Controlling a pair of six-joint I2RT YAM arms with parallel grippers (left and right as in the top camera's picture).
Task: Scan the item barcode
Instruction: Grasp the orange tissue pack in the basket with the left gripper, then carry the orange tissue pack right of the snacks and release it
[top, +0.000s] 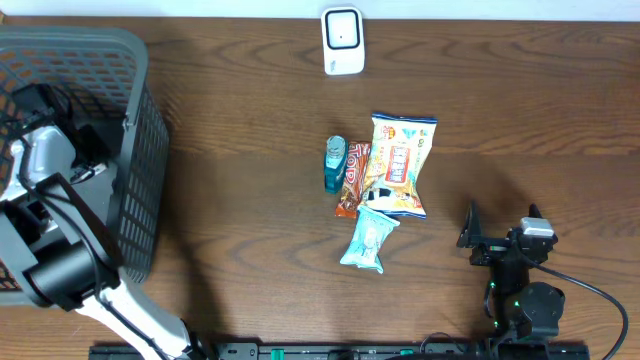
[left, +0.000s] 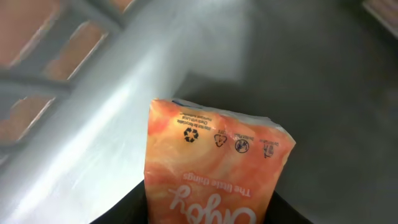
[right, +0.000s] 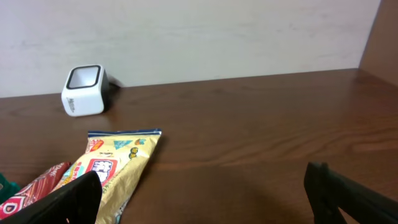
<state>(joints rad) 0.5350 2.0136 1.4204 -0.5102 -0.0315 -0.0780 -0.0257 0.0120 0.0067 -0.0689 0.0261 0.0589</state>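
Close up in the left wrist view is an orange snack packet with white lettering. My left gripper is shut on its lower part, a black finger against each side. Overhead, the left arm reaches down into the grey basket, and the gripper and packet are hidden there. No barcode shows on the packet's visible face. The white scanner stands at the table's far edge and appears as well in the right wrist view as the scanner. My right gripper rests open and holds nothing near the front right.
Mid-table lie a yellow packet, a red-orange bar, a teal bottle and a pale blue packet. The basket's grey wall rises close on the left of the held packet.
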